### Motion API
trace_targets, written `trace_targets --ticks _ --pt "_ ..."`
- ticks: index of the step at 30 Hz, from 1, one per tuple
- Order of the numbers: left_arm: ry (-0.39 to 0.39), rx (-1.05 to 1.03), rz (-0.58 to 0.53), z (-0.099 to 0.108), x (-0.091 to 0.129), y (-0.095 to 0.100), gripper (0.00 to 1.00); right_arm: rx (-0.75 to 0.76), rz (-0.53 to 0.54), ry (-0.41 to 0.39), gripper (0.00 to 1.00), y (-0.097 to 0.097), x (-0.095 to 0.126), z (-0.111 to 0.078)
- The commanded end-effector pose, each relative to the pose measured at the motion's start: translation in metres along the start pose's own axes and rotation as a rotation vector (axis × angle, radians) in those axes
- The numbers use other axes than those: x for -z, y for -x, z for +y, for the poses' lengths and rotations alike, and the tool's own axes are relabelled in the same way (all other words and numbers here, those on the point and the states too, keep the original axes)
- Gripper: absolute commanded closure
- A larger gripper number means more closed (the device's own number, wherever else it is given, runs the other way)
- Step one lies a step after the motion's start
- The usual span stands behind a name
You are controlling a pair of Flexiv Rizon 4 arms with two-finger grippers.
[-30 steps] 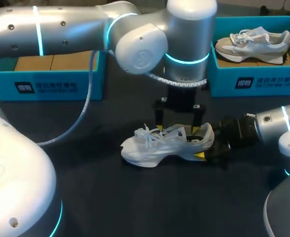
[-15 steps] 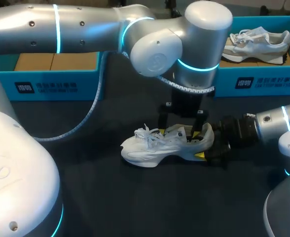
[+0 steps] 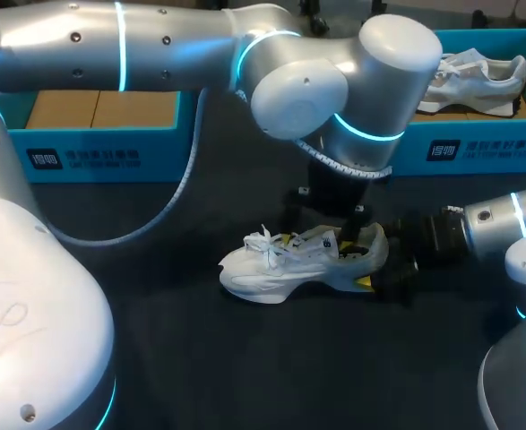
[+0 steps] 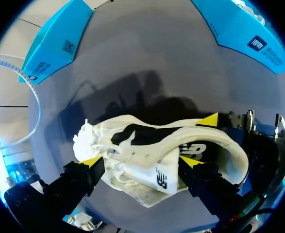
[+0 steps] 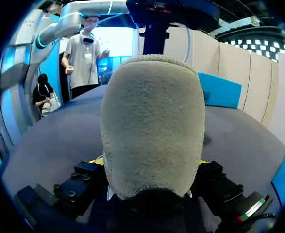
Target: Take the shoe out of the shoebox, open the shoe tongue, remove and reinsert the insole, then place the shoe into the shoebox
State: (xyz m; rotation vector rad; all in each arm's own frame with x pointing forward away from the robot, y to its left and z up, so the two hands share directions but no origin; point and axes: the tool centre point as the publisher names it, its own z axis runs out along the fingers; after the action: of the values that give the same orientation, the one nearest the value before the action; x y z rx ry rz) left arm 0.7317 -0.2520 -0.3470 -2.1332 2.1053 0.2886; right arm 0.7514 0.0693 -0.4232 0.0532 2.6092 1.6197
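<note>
The white shoe [image 3: 276, 269] stands upright on the black table [image 3: 245, 358], toe pointing left. My right gripper [image 3: 381, 269] comes in low from the right and is shut on the shoe's heel [image 5: 152, 121], which fills the space between its fingers. My left gripper [image 3: 323, 235] hangs straight down over the shoe's opening, open. In the left wrist view its two yellow tips straddle the shoe [image 4: 147, 145] lengthwise, one by the laces [image 4: 91, 141], the other by the tongue [image 4: 161, 177]. A yellow fingertip [image 4: 208, 120] of my right gripper shows beside the heel.
A blue shoebox [image 3: 101, 152] with a cardboard lining stands at the back left. Another blue box [image 3: 478, 148] at the back right holds a second, beige-and-white shoe [image 3: 478, 76]. My left arm's big elbow hangs over the table's middle.
My left arm has swung to the right and its gripper has come down closer onto the shoe's opening. The shoe and my right gripper have stayed put.
</note>
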Motion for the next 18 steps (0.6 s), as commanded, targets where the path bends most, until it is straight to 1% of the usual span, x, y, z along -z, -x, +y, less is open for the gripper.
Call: trace_targets --ticks 1,7,8,10,11,12,13,15,16,18 --pt "-0.006 -0.003 -0.012 0.003 0.005 0.009 0.00 0.000 -0.002 -0.004 1.00 -0.001 -0.001 0.001" --pt "-0.014 0.011 -0.029 0.004 0.012 0.027 0.00 0.000 -0.002 -0.004 1.00 -0.001 -0.001 0.001" --pt "-0.015 0.011 -0.030 0.005 0.013 0.029 0.02 0.000 -0.002 -0.004 1.00 -0.001 -0.001 0.001" --pt "-0.013 0.013 -0.032 0.005 0.015 0.034 0.20 0.000 -0.002 -0.004 1.00 -0.001 -0.001 0.001" --pt "-0.011 0.012 -0.032 0.006 0.015 0.036 0.31 0.000 -0.002 -0.004 1.00 -0.001 -0.001 0.001" --pt "-0.010 0.011 -0.032 0.007 0.016 0.037 0.37 0.000 -0.002 -0.004 1.00 -0.001 -0.001 0.001" --pt "-0.006 0.009 -0.025 0.007 0.017 0.039 0.51 0.000 -0.002 -0.004 1.00 -0.001 -0.001 0.001" --pt "0.008 0.012 -0.004 0.008 0.017 0.041 0.72 0.000 -0.002 -0.004 1.00 -0.001 -0.001 0.001" --pt "0.019 0.011 0.007 0.008 0.017 0.041 1.00 0.000 -0.002 -0.004 1.00 -0.001 -0.001 0.001" --pt "0.049 0.005 0.020 0.008 0.016 0.042 1.00 0.000 -0.002 -0.004 1.00 -0.001 -0.001 0.001"
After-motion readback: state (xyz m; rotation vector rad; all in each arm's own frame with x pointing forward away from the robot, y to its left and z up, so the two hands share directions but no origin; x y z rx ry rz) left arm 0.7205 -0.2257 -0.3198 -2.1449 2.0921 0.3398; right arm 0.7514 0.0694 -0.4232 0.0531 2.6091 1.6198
